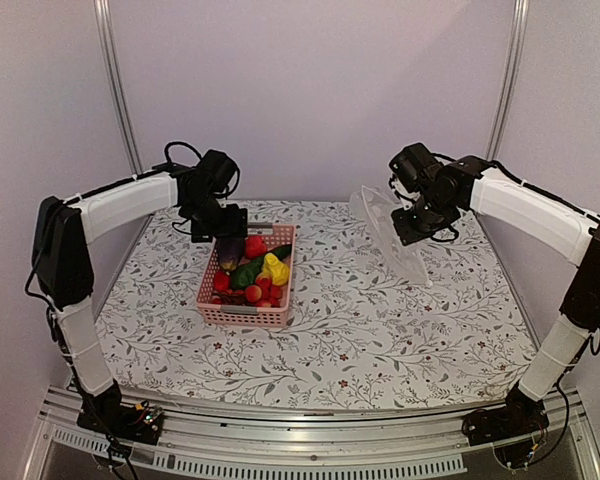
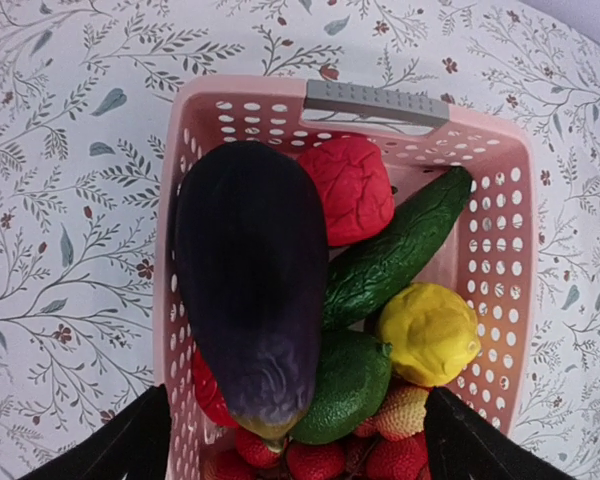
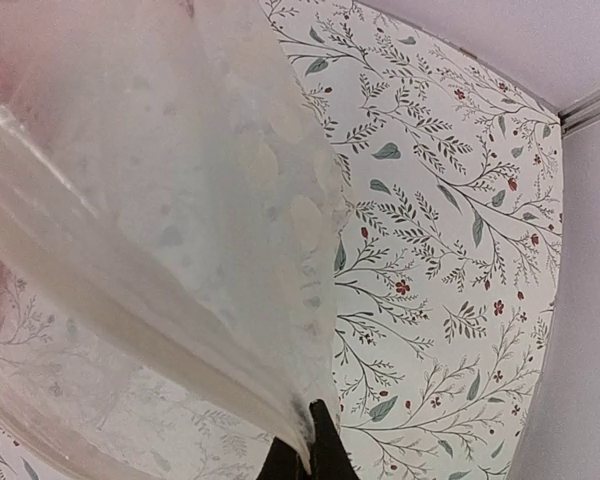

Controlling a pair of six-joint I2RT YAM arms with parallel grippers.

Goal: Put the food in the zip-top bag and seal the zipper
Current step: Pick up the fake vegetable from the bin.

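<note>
- Hanging over the upper end of the pink basket (image 1: 248,285) in the top view, the left tool (image 1: 220,228) has its fingers (image 2: 130,445) spread wide, one at each lower corner of the wrist view, and neither can be seen touching anything.
- The dark purple eggplant (image 2: 250,300) lies between those fingers on top of the pile, along the basket's left wall.
- The rest of the food is in the basket too: a red round piece (image 2: 350,185) near the grey handle (image 2: 375,100), a long green cucumber (image 2: 400,250) lying aslant, a yellow bell pepper at the right, a rounder green fruit (image 2: 345,385) beneath the eggplant's tip, and small red berries (image 2: 395,455) along the lower edge.
- The right tool (image 1: 415,225) is pressed together on an edge of the zip-top bag (image 1: 390,230), in the upper right of the desk (image 1: 380,340).
- The bag hangs off the desk, slanting down to the right, well apart from the basket; its lowest corner is close to the cloth.
- In the right wrist view the bag (image 3: 180,200) fills the left half, cloudy and dotted; the zipper cannot be made out.
</note>
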